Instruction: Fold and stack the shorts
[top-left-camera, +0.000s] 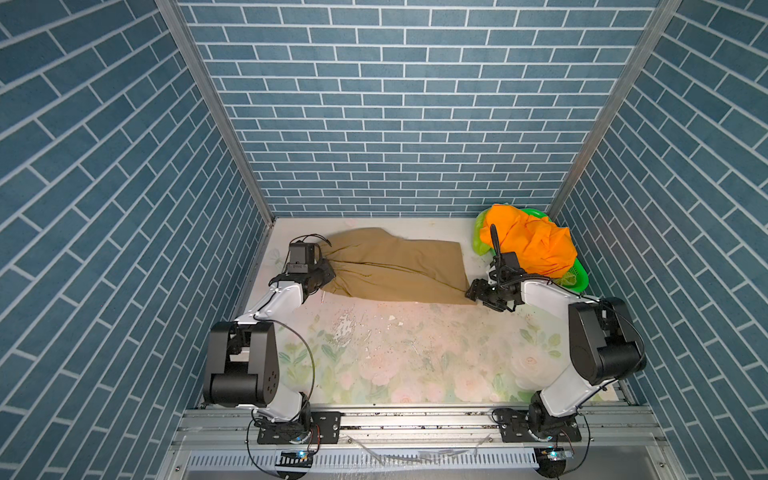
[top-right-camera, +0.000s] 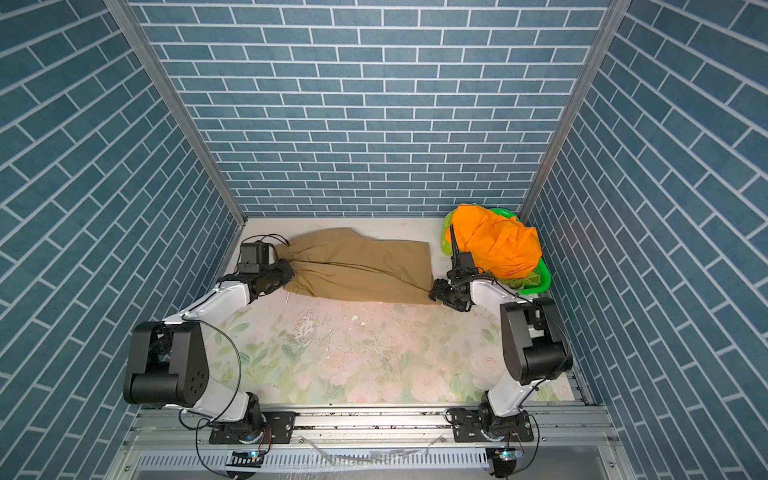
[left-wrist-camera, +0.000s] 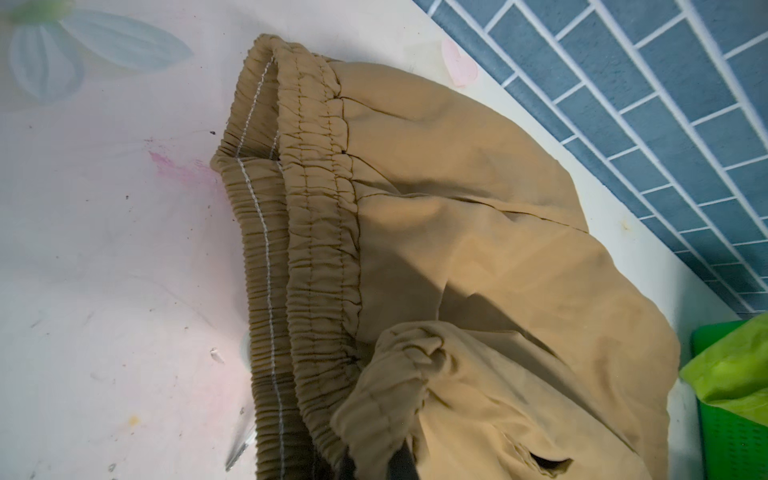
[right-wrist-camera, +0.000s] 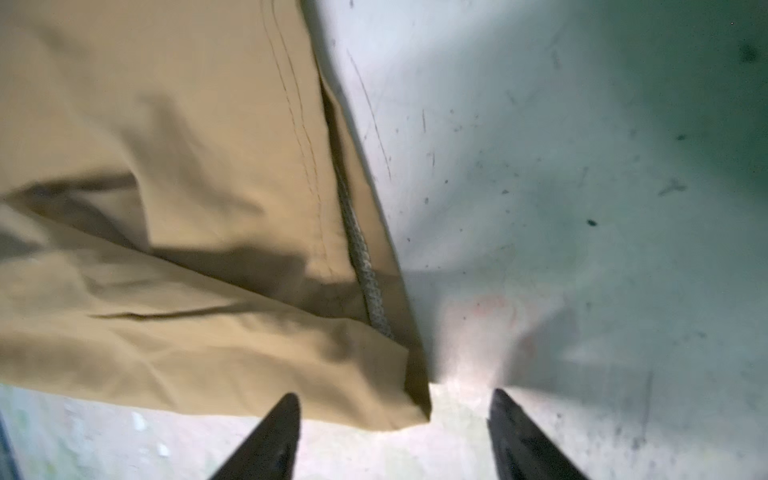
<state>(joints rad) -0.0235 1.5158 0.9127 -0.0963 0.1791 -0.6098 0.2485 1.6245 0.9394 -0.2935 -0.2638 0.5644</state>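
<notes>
Both top views: tan shorts lie flat-ish across the back of the bench, long axis running left-right, waistband at the left end, leg hems at the right. Left hand sits on the waistband w/ cloth gathered into it, creases fanning out from that spot. Right hand is at the opposite end, just beside the near hem corner. Orange shorts are heaped on a green basket in the back right corner, lime green shorts peeking out beside them. Both are well apart from the left hand and near the right arm. Left wrist view: elastic waistband runs down the middle of the frame, a bunched bit of it pinched btwn the two dark fingers at the frame edge, so the left hand is clamped tight on the tan shorts. Right wrist view: fingers stand wide apart, gripping nothing. The hem corner pokes into the gap btwn them but isn't pinched, bare bench beyond. Next step is prob a fold across the long axis, i.e. hem end carried over toward the waistband. The corner lies straight ahead of the right hand, v. close, so that arm is the nearer one for it and should only need to ease fwd and close, while the left hand anchors the far end.
</notes>
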